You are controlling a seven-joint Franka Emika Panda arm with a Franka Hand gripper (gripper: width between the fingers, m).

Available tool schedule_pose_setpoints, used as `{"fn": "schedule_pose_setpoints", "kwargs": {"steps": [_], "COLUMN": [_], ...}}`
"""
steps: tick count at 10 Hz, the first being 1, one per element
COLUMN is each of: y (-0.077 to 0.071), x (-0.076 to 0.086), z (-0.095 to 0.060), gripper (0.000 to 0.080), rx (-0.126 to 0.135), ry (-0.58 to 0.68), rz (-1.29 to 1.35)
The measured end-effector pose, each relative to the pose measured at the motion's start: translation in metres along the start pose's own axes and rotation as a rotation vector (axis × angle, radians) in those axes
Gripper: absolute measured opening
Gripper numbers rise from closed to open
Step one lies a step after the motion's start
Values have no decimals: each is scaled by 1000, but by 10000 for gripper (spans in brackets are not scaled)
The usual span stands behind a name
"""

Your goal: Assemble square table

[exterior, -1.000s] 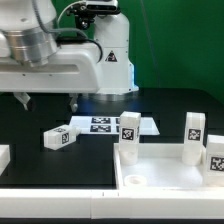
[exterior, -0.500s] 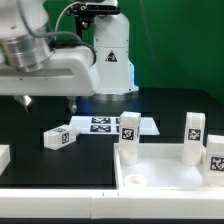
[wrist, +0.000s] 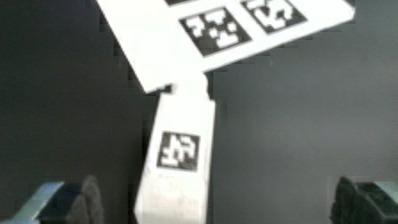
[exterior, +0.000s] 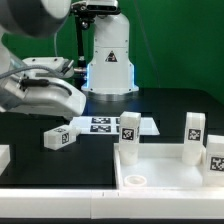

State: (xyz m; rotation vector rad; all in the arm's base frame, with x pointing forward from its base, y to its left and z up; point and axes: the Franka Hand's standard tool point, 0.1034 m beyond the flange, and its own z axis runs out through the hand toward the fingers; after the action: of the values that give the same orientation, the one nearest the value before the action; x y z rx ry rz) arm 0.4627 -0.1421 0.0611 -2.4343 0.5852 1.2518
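Square table top (exterior: 165,165) at the exterior view's lower right, three legs upright on it, a fourth leg (exterior: 59,137) lying loose on the tabletop beside the marker board (exterior: 105,125); pincer (wrist: 214,205) wide open, empty (fetching step, descent and closing judged next).

No readable text; only black-and-white square tags on the legs (exterior: 59,137) and the marker board (exterior: 103,125).

A loose leg (exterior: 59,137) lies flat just beside the marker board (exterior: 104,125), bare black table (exterior: 30,125) around it. Three upright legs (exterior: 129,137) crowd the square top's rim (exterior: 165,183).
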Motion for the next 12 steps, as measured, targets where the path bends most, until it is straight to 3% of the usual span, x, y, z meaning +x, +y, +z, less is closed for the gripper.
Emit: {"fn": "schedule_pose_setpoints", "kwargs": {"steps": [1, 2, 3, 7, 11, 12], "y": [0, 2, 5, 7, 11, 11], "x": [5, 6, 9, 22, 28, 28], "z": [-1, 6, 13, 45, 51, 51], "gripper": [649, 649, 649, 649, 649, 522], "rx": [1, 51, 55, 40, 37, 38], "ry": [8, -5, -11, -18, -19, -19], "rz": [5, 52, 60, 75, 81, 81]}}
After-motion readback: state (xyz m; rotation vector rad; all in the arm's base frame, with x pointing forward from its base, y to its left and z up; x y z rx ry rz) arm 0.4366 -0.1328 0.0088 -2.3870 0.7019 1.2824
